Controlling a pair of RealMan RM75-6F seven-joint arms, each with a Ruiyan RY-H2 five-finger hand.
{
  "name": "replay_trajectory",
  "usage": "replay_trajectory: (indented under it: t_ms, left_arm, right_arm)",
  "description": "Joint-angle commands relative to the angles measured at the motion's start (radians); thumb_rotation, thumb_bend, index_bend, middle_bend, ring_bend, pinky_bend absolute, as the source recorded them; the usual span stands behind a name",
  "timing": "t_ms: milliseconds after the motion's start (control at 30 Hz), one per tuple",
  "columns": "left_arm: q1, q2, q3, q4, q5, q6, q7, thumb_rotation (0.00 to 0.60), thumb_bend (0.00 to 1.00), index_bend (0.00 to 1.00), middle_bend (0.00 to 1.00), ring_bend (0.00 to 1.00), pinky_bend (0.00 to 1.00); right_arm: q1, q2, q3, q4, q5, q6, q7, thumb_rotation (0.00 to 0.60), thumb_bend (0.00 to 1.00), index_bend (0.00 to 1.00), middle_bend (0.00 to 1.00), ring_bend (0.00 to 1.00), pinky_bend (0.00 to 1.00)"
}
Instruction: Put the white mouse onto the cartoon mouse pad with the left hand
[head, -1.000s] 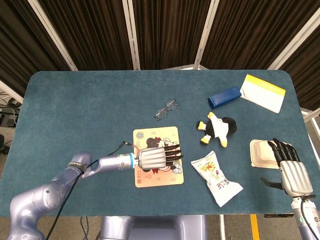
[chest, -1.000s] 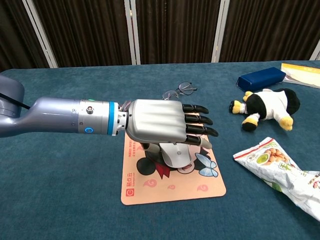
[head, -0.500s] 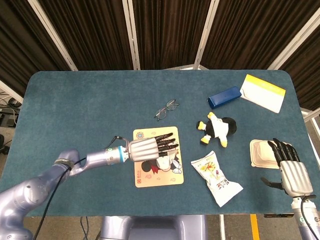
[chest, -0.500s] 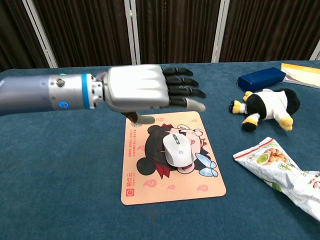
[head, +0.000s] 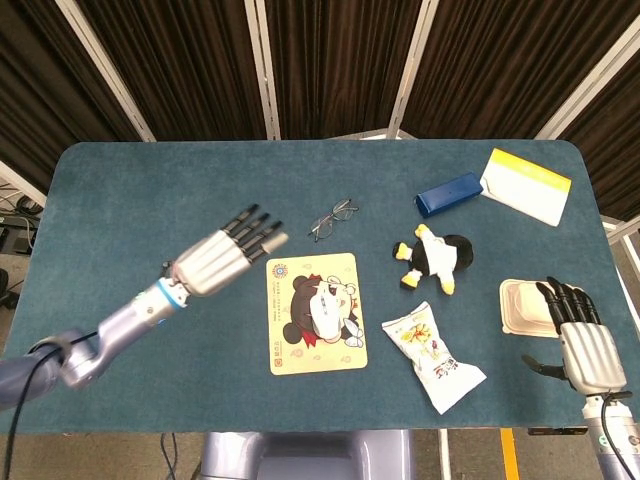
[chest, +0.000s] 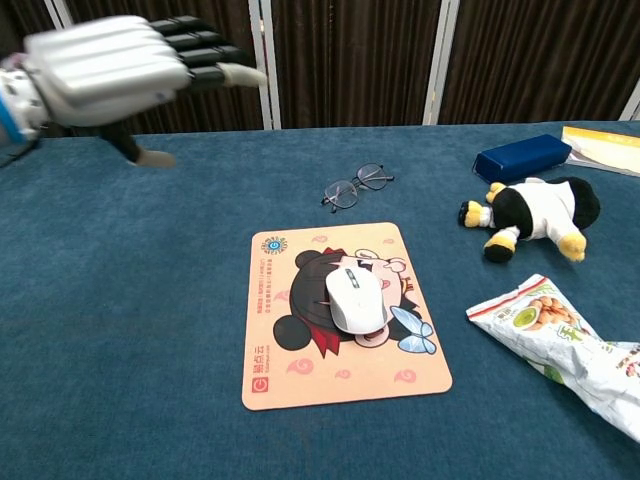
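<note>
White mouse (chest: 357, 300) sits square on the cartoon mouse pad (chest: 300, 375), so you only need to carry your empty, spread-fingered left hand (head: 222, 255) clear up and away, well above the glasses (chest: 357, 186), leaving the right hand (head: 585, 345) resting open.

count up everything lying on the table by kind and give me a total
White mouse: 1
Cartoon mouse pad: 1
Eyeglasses: 1
Plush toy: 1
Blue case: 1
Snack bag: 1
Yellow-and-white booklet: 1
White container: 1
Total: 8
</note>
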Motion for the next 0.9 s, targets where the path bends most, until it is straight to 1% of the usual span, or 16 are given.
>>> replay_trajectory:
  t_ms: [33,167,300,467,567,633,667,733,800,867,900]
  left_arm:
    - [0.166,0.147,-0.057,-0.225,-0.199,0.06,0.138,0.6,0.15,0.02,0.0,0.0,0.0]
    - [0.245,0.209,-0.06,-0.31,-0.279,0.1,0.165,0.6,0.13,0.0,0.0,0.0,0.0]
    - [0.321,0.25,-0.058,-0.364,-0.318,0.146,0.109,0.6,0.09,0.0,0.0,0.0,0.0]
    - [0.411,0.288,-0.045,-0.378,-0.313,0.191,0.01,0.6,0.07,0.0,0.0,0.0,0.0]
    - [0.454,0.288,-0.036,-0.356,-0.305,0.216,-0.026,0.6,0.07,0.0,0.0,0.0,0.0]
    - [0.489,0.281,-0.03,-0.347,-0.295,0.232,-0.085,0.6,0.07,0.0,0.0,0.0,0.0]
    - [0.506,0.28,-0.03,-0.354,-0.292,0.235,-0.133,0.6,0.07,0.0,0.0,0.0,0.0]
    - [0.526,0.281,-0.027,-0.357,-0.287,0.235,-0.184,0.6,0.07,0.0,0.0,0.0,0.0]
    - [0.551,0.286,-0.015,-0.371,-0.29,0.215,-0.252,0.6,0.08,0.0,0.0,0.0,0.0]
    - [0.57,0.292,-0.013,-0.374,-0.282,0.221,-0.282,0.6,0.09,0.0,0.0,0.0,0.0]
    - [0.579,0.29,-0.01,-0.368,-0.272,0.229,-0.275,0.6,0.09,0.0,0.0,0.0,0.0]
  right_arm:
    - [-0.001,0.0,-0.001,0.001,-0.002,0.002,0.0,0.6,0.11,0.0,0.0,0.0,0.0]
    - [-0.003,-0.002,-0.001,0.004,-0.005,0.006,-0.001,0.6,0.11,0.0,0.0,0.0,0.0]
    - [-0.004,-0.004,-0.001,0.005,-0.006,0.009,-0.004,0.6,0.11,0.0,0.0,0.0,0.0]
    - [-0.004,-0.007,0.0,0.006,-0.005,0.012,-0.01,0.6,0.11,0.0,0.0,0.0,0.0]
    - [-0.005,-0.008,0.001,0.006,-0.005,0.013,-0.012,0.6,0.11,0.0,0.0,0.0,0.0]
    - [-0.005,-0.009,0.001,0.007,-0.005,0.013,-0.013,0.6,0.11,0.0,0.0,0.0,0.0]
    - [-0.005,-0.009,0.001,0.007,-0.006,0.014,-0.014,0.6,0.11,0.0,0.0,0.0,0.0]
    - [-0.005,-0.009,0.001,0.007,-0.006,0.014,-0.014,0.6,0.11,0.0,0.0,0.0,0.0]
    - [-0.005,-0.01,0.001,0.008,-0.007,0.014,-0.013,0.6,0.11,0.0,0.0,0.0,0.0]
    - [-0.005,-0.009,0.001,0.008,-0.007,0.014,-0.012,0.6,0.11,0.0,0.0,0.0,0.0]
    - [-0.004,-0.009,0.0,0.008,-0.007,0.014,-0.011,0.6,0.11,0.0,0.0,0.0,0.0]
